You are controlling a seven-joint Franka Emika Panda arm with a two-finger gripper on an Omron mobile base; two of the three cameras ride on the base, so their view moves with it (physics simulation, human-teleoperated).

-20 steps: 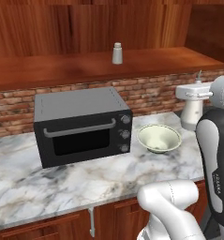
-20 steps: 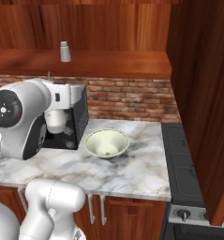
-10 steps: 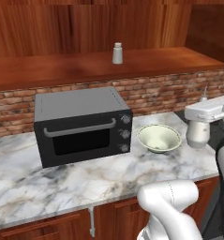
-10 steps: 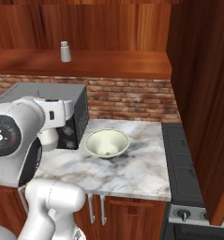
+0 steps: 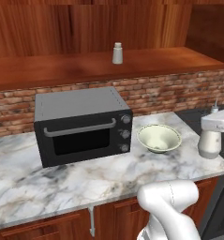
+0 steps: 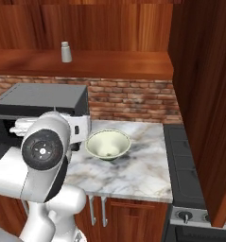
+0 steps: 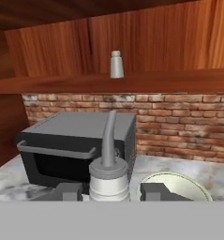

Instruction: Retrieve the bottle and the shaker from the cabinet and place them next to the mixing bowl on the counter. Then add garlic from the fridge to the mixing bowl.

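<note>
The counter is white marble with grey veins, over brown wooden cupboard doors. On it stands a black toaster oven toward the left, close to the brick wall. Just beside the oven, on its right, sits a pale green bowl, upright. Above the brick wall runs a wooden shelf. One small grey shaker stands upright on the shelf, above the oven.
</note>
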